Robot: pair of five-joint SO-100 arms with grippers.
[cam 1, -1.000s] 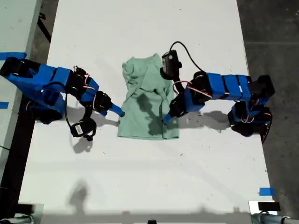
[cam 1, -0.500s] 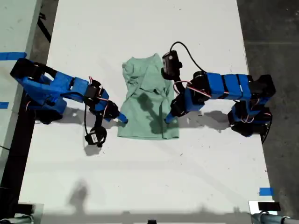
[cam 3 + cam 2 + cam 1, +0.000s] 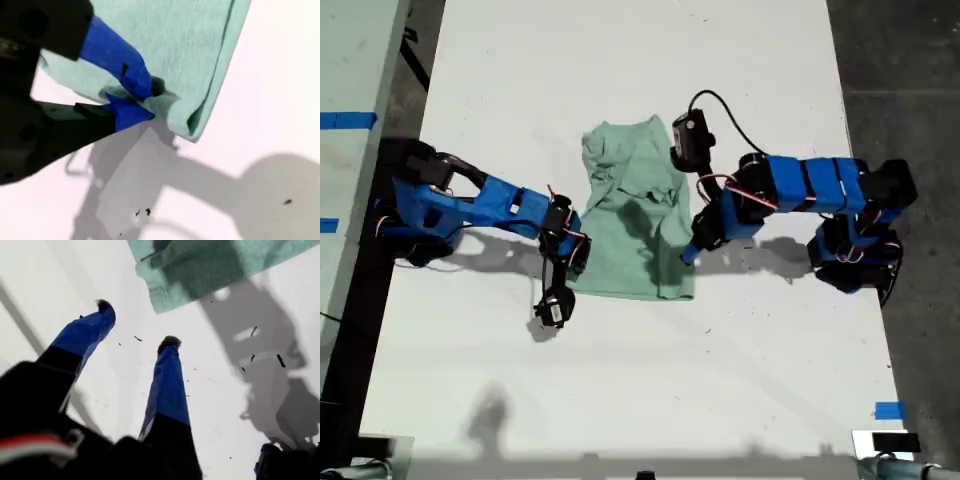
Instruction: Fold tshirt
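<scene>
Pale mint-green plain cloth tshirt (image 3: 638, 215), no print. White matte surface (image 3: 620, 380). Both arms blue and black; blue tape strip (image 3: 889, 410).

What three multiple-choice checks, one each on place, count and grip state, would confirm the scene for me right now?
1. Where does the tshirt lie?
A. On the floor
B. On the white table, between my first gripper and my second gripper
C. Hanging off the table's edge

2. How many garments are in view?
A. One
B. Two
C. Three

3. How do my second gripper's jaws stand?
A. Wide open above bare table
B. Out of view
C. Shut on the tshirt's edge

Answers: 1 B, since the exterior view shows it flat on the table with a gripper at each side. 2 A, since only the mint-green shirt shows. 3 C, since the second wrist view shows cloth pinched between the blue jaws.
</scene>
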